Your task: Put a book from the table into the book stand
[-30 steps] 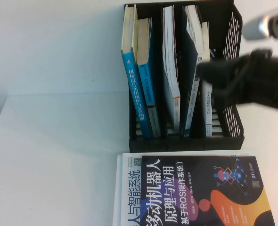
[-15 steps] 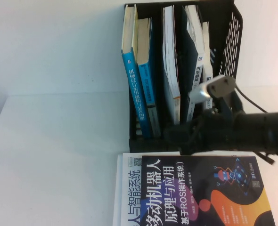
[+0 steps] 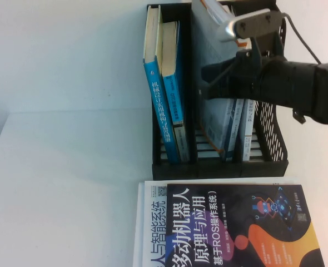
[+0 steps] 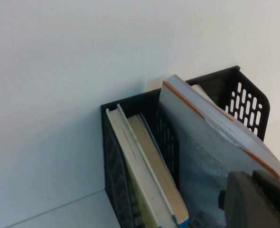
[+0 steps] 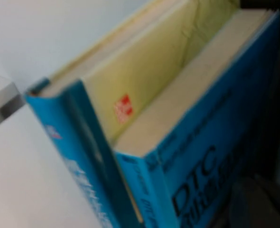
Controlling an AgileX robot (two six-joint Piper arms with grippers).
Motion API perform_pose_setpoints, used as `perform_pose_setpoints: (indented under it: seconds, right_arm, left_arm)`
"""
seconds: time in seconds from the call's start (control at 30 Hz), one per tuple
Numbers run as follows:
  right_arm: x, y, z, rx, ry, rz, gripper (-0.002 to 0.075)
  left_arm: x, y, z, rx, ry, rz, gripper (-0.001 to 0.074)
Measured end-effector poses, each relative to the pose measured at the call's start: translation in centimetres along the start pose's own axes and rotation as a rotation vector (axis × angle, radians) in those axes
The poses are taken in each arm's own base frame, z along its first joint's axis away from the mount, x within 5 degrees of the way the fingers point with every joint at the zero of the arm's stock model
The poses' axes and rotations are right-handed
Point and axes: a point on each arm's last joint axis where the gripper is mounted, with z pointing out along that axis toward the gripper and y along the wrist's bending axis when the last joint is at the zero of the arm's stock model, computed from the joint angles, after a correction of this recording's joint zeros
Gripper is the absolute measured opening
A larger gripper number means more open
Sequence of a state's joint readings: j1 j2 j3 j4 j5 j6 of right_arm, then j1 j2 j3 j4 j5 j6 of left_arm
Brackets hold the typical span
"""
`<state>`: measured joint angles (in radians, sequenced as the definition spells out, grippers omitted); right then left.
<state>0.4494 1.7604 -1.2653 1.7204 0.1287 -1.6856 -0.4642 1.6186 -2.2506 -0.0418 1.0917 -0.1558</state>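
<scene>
Step in hand: the right arm is reaching across the book stand (image 3: 275,161) from the robot's right, apparently pushing a pale grey-blue book (image 3: 214,105) in the middle compartment over to the right; judged from its raised, leaning pose.
Right gripper (image 3: 205,83): sitting against the upper part of that book, over the middle of the stand; whether the claw is apart, together or clamped on the book, I cannot tell, since the dark wrist is covering it.
Left gripper (image 4: 258,199): only a grey corner of it is showing in its own wrist view, parked to the stand's left and above it; claw state cannot tell.
Pushed book: the grey-blue book is standing higher than its neighbours and tilting; the left wrist view is showing its orange-edged top (image 4: 216,118) well above the stand's rim.
Neighbours: two blue books (image 3: 167,100) are leaning in the left compartment, apart from the working slot; white-spined books (image 3: 246,119) are standing in the right one.
Still on table: a dark robotics book (image 3: 236,228) is lying flat on a white one (image 3: 150,222), just in front of the stand.
Doing it well: keeping the book parallel to the dividers, pushing it sideways until it is leaning on the books to its right.
Risk: the wrist is crowding the right compartment's books; withdrawing straight up is looking safer than sideways.
</scene>
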Motion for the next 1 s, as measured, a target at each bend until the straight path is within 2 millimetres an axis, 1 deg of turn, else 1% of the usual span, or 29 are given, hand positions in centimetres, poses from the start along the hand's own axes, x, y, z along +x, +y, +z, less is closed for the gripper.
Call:
perform_pose_setpoints:
  seconds: [0.13,0.23,0.33,0.43,0.53,0.6,0.67,0.7,0.77,0.83,1.0]
  right_arm:
    - [-0.4,0.7,0.0,-0.083,-0.018,-0.015,-0.0003]
    - [-0.4,1.7,-0.2,-0.188,-0.029,-0.018,-0.0003]
    - [-1.2,2.5,-1.1,-0.259,-0.053,-0.043,-0.0003]
    - [-2.7,3.1,-2.8,-0.280,-0.095,-0.061,-0.0003]
    - [-4.6,3.5,-5.2,-0.257,-0.151,-0.107,-0.0003]
    - [-5.8,3.5,-7.1,-0.211,-0.193,-0.124,-0.0003]
    - [-6.4,3.4,-9.1,-0.153,-0.225,-0.132,-0.0003]
    - [-6.4,3.5,-9.9,-0.137,-0.232,-0.134,-0.0003]
    - [-5.6,3.5,-11.0,-0.131,-0.223,-0.131,-0.0003]
    - [-3.9,3.7,-11.2,-0.152,-0.179,-0.121,-0.0003]
    - [3.1,3.2,-10.3,-0.163,0.024,-0.058,-0.0003]
  left_arm:
    - [0.1,0.1,0.3,-0.007,0.006,0.003,0.0001]
    - [0.2,0.1,0.4,-0.009,0.015,0.003,0.0001]
    - [0.2,0.1,0.4,-0.010,0.023,0.003,0.0001]
    - [0.3,0.1,0.4,-0.011,0.030,0.003,0.0001]
    - [0.2,0.1,-0.1,-0.010,0.026,0.003,0.0001]
    - [0.2,0.1,-0.7,-0.011,0.019,0.004,0.0001]
    - [0.1,0.1,-1.4,-0.013,0.012,0.005,0.0001]
    - [0.0,0.1,-1.6,-0.013,0.008,0.006,0.0001]
    - [0.0,0.1,-1.8,-0.013,0.003,0.006,0.0001]
    - [0.0,0.1,-1.9,-0.014,0.002,0.007,0.0001]
    - [0.1,0.1,-1.9,-0.012,0.016,0.003,0.0001]
